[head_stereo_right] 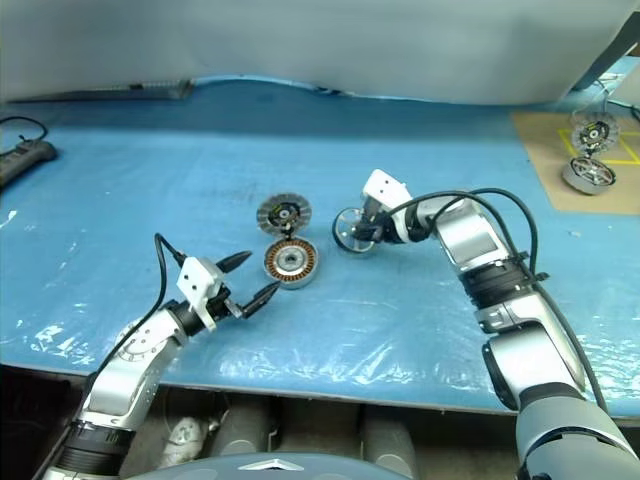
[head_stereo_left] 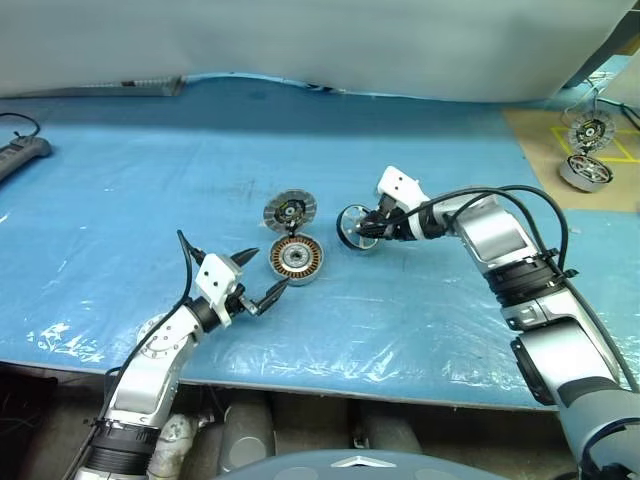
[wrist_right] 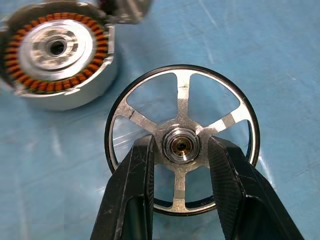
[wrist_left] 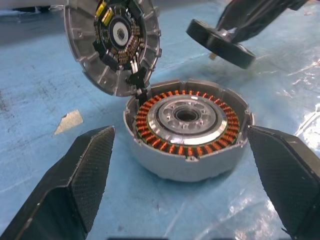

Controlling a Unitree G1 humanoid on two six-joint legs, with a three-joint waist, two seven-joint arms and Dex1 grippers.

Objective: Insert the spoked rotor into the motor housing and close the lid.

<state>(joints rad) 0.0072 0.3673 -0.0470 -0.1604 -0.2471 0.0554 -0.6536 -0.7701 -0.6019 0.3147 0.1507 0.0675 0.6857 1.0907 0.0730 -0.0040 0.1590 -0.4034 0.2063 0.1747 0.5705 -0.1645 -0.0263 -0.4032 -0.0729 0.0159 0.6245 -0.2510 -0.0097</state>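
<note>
The right gripper [wrist_right: 180, 150] is pinching the spoked rotor [wrist_right: 182, 107] by its hub, at three o'clock of the motor housing [head_stereo_left: 297, 258], for insertion; the left gripper [head_stereo_left: 262, 277] is waiting spread at the housing's eight o'clock.

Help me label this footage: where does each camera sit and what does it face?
Head eyes: look down over the table, both arms, housing and open lid.
Left wrist: looks along the open left tool at the housing.
Right wrist: looks along the right tool gripping the rotor hub.
Shared: both wrist views show housing and rotor.
</note>
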